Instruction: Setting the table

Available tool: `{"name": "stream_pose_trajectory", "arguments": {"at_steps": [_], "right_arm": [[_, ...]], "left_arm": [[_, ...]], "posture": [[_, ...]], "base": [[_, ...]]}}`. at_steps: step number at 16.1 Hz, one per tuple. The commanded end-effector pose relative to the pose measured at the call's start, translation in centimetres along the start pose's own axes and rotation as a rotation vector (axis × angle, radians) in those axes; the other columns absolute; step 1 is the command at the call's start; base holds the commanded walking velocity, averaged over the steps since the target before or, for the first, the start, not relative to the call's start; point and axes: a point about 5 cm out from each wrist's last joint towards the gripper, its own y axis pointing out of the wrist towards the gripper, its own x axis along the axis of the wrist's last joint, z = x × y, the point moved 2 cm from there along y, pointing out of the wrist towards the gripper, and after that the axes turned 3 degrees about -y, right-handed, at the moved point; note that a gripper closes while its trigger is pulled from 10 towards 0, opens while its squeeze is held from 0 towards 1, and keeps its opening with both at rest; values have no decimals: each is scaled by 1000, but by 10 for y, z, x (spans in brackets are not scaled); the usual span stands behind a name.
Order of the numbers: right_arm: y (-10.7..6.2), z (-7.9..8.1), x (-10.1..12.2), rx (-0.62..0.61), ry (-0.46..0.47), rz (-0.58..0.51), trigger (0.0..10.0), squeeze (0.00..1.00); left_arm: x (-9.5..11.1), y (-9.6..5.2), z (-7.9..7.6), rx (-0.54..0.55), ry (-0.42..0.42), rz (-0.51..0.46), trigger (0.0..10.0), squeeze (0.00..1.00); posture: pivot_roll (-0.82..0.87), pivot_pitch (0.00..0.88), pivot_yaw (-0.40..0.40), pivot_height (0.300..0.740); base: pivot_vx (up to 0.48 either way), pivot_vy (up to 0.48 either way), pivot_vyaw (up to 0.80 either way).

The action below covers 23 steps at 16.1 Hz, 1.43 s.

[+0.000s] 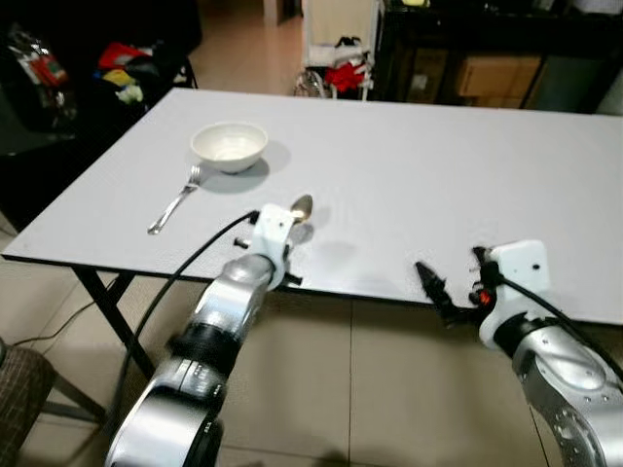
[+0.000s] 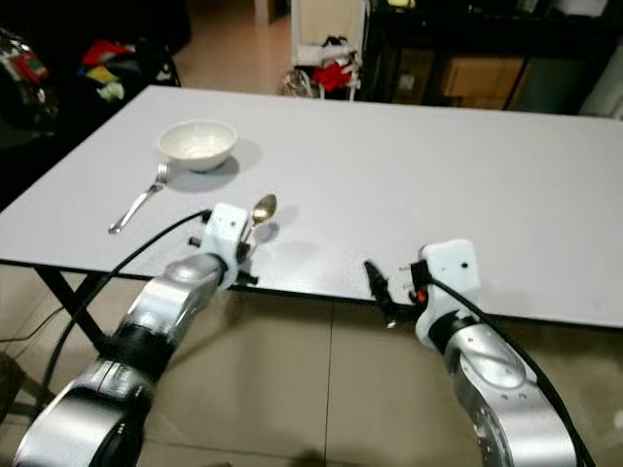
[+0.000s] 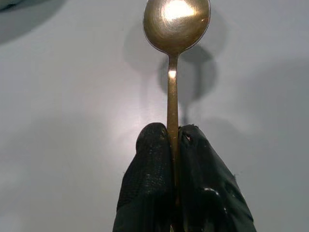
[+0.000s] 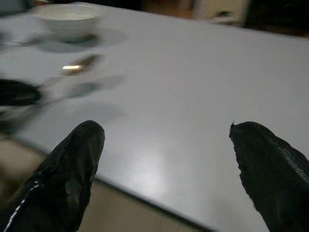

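1. Left gripper [image 3: 176,145] pinches the spoon [image 3: 175,29] by its handle, holding it above the near part of the table [image 1: 438,165].
2. Spoon: light, stiff, slippery metal; a mid-handle hold seems best.
3. Right gripper [image 4: 169,159], fingers spread and empty, hovers at the table's near edge.
4. Bowl [image 1: 229,145] and fork [image 1: 175,202] lie beyond.

left arm [image 1: 219,321]: silver metal shell, rounded segments, black band at the joint
left wrist block [image 1: 274,230]: white, boxy, black cable looping off its side
left gripper [image 3: 174,145]: two black textured fingers
right arm [image 1: 565,379]: silver shell, black cable along the top
right wrist block [image 1: 519,268]: white, one small dark dot, red bit beside it
right gripper [image 1: 450,282]: long black fingers, tapered tips
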Motion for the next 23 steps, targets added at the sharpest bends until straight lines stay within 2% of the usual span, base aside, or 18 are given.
{"name": "stream_pose_trajectory", "arguments": {"at_steps": [1,3,5,10,23], "right_arm": [[-3,7,3,90,28,-18,10000,0],[-10,17,4,218,20,-5,10000,0],[-14,19,0,278,-7,29,10000,0],[-10,9,0,193,-8,49,10000,0],[-10,9,0,193,-8,49,10000,0]], "left_arm": [[9,3,-1,8,-16,-13,10000,0],[14,7,-5,9,-12,4,10000,0],[18,12,-11,7,-47,26,10000,0],[25,18,-19,46,-161,57,10000,0],[25,18,-19,46,-161,57,10000,0]], "posture": [[-67,0,37,740],[-73,0,43,740],[-74,0,43,740],[-103,0,59,740],[-103,0,59,740]], "base": [[0,0,0],[0,0,0],[0,0,0],[0,0,0],[0,0,0]]}}
